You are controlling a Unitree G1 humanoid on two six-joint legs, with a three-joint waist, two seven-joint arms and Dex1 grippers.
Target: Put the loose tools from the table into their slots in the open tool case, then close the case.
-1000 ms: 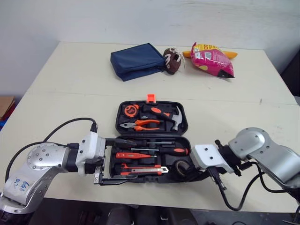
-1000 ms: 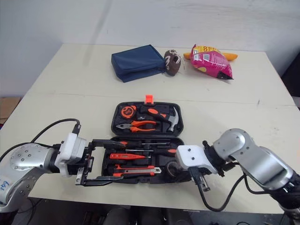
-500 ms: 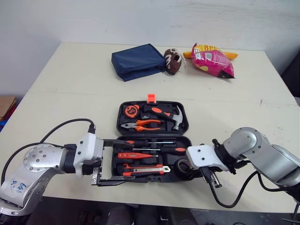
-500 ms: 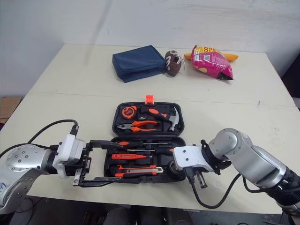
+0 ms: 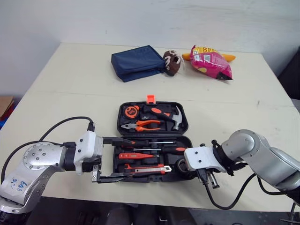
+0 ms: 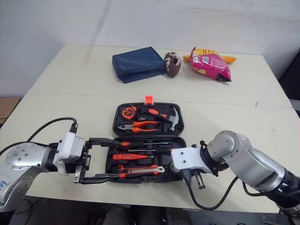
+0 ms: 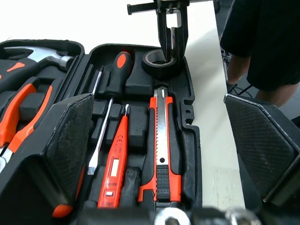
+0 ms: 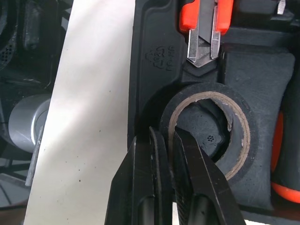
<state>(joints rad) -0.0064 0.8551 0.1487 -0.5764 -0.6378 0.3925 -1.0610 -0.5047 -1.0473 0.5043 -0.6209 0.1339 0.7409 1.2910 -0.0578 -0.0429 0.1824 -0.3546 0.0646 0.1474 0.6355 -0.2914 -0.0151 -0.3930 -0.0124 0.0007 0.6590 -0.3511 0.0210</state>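
at the right end of the open tool case (image 7: pixel 192 117), the right gripper (image 8: pixel 168 136) is nearly closed, pinching the wall of the black tape roll (image 8: pixel 206 89), which rests in its round recess. left gripper (image 5: pixel 127 158) spread wide at the case's left end, holding nothing. utility knife (image 7: pixel 161 140) slotted beside the roll.

A moulded triangular mark (image 8: pixel 161 53) is showing on the black plastic of the tool case (image 8: pixel 149 93), with tiny raised characters beside it that are too small to make out. The pink snack bag (image 5: pixel 211 62) is carrying print on its yellow top band, but no word is reading clearly.
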